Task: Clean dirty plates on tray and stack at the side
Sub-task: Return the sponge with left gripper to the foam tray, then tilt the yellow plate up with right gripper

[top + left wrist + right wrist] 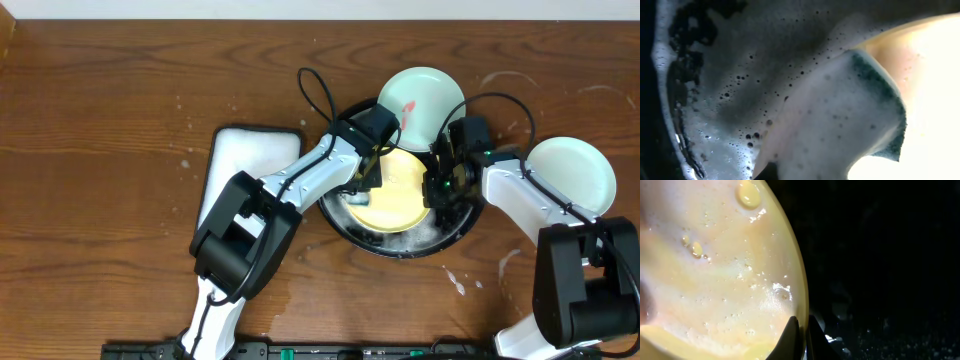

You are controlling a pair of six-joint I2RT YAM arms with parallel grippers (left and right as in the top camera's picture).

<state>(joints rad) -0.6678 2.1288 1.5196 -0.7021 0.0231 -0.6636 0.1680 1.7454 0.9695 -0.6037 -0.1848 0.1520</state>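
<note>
Overhead: the yellow plate point(400, 195) lies in the tray point(400, 248), right gripper point(440, 185) pinched shut on its rim, left gripper point(365, 175) closed on a soapy sponge point(840, 130) pressed to it. Risk — scrubbing force could slip the wet rim from that thin pinch and knock the 1 smeared mint plate point(420, 100).

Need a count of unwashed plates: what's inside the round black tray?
A soapy round yellow plate and a foamy green-edged sponge are in the round black tray. Left arm and right arm cover parts; under the plate is hidden.
</note>
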